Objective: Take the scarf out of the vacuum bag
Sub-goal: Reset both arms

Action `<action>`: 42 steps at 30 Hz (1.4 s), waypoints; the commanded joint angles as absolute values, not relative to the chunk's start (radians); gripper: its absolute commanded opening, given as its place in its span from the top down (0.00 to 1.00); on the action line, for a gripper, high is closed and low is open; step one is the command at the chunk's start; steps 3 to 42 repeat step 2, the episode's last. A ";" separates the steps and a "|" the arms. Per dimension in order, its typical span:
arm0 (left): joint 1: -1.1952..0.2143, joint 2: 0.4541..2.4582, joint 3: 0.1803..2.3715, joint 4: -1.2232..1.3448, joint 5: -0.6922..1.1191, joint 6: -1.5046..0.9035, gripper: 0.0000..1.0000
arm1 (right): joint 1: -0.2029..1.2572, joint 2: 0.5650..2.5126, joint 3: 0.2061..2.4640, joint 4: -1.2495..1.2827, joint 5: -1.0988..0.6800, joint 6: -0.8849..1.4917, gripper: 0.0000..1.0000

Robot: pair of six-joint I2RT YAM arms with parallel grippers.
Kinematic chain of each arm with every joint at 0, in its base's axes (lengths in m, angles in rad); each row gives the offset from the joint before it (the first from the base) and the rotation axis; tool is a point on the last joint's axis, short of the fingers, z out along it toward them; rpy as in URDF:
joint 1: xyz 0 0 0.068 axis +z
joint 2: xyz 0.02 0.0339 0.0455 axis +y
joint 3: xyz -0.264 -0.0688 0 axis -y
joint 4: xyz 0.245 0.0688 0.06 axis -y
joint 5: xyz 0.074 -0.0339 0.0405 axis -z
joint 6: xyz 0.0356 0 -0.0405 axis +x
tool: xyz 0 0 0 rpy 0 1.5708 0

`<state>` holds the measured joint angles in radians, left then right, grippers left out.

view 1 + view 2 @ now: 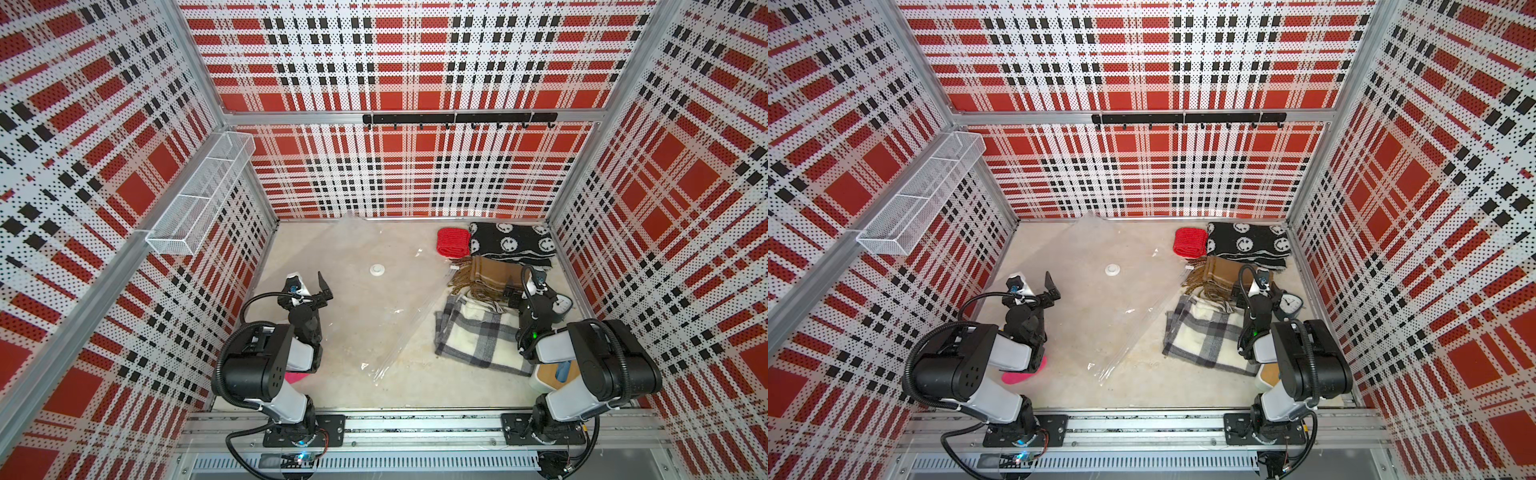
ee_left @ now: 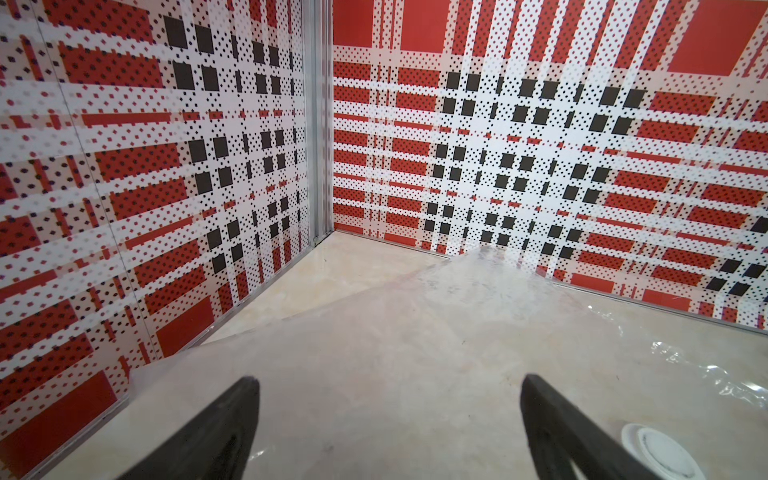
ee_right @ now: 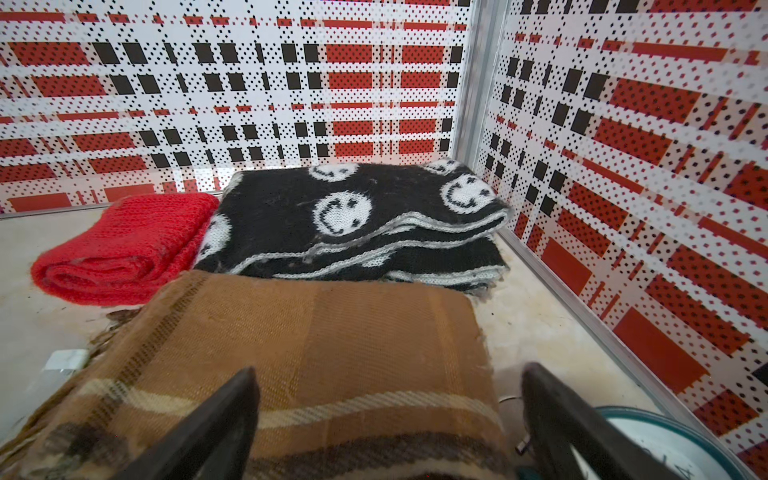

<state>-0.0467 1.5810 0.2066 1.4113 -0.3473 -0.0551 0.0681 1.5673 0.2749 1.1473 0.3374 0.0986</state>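
Vacuum bag lies flat across the tabletop's left and middle, white valve cap up. Just right of it sit 4 folded scarves: red scarf, smiley scarf, brown scarf, plaid scarf. The left gripper hangs over the bag, jaws wide and empty. The right gripper, equally spread, hovers over the brown scarf.

We see the vacuum bag lying flat and limp, clear, glossy and creased; its round white valve cap faces up; beyond the cap one corner curls upward; right of the cap, just outside the bag's slanting edge, lie a brown fringed scarf and a grey-checked scarf, both folded.
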 commanded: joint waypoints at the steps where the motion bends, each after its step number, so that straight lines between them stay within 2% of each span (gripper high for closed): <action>1: -0.045 1.581 0.206 1.420 -0.345 -0.039 0.02 | 0.061 1.573 0.276 1.189 0.331 0.094 0.00; 42: -0.044 1.581 0.206 1.419 -0.345 -0.039 0.02 | 0.061 1.570 0.272 1.193 0.331 0.092 0.00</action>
